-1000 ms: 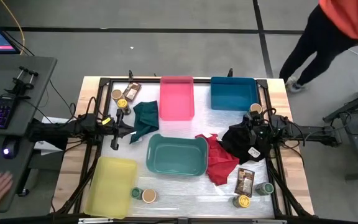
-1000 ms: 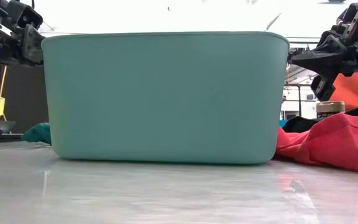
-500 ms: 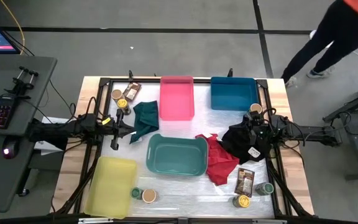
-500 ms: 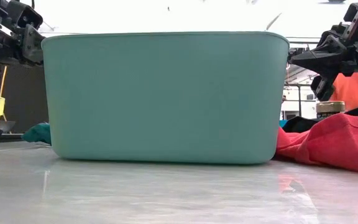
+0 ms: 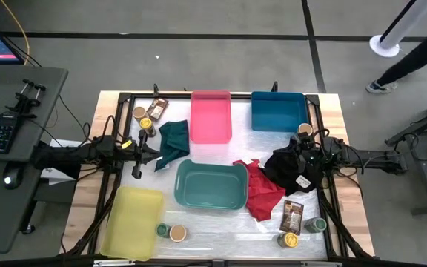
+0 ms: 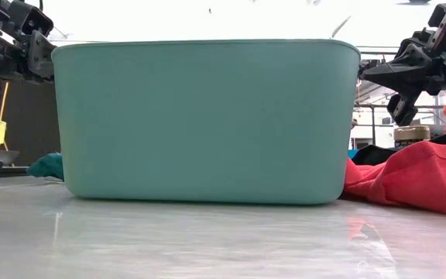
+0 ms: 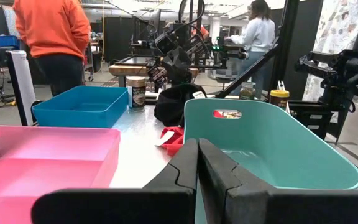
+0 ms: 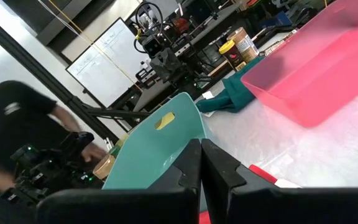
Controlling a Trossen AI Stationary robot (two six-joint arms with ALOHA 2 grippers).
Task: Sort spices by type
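The spices stand in three groups in the high view. Two jars (image 5: 138,113) and a brown packet (image 5: 157,109) sit at the far left. A green-lidded jar (image 5: 162,231) and a tan-lidded jar (image 5: 177,233) stand near the yellow bin. On the right are a jar (image 5: 304,130), a packet (image 5: 293,216), a green-lidded jar (image 5: 318,225) and a yellow-lidded jar (image 5: 290,239). My left gripper (image 5: 156,153) (image 7: 197,163) hovers shut beside the dark green cloth (image 5: 173,141). My right gripper (image 5: 293,159) (image 8: 201,163) hovers shut over the black cloth (image 5: 296,170).
The teal bin (image 5: 210,185) sits mid-table between the arms, with the pink bin (image 5: 211,116) and the blue bin (image 5: 279,111) at the far edge and the yellow bin (image 5: 132,222) at the near left. A red cloth (image 5: 262,191) lies right of the teal bin.
Both arms and everything on the table have kept still. A person standing beyond the table's far right corner has walked off toward the right.
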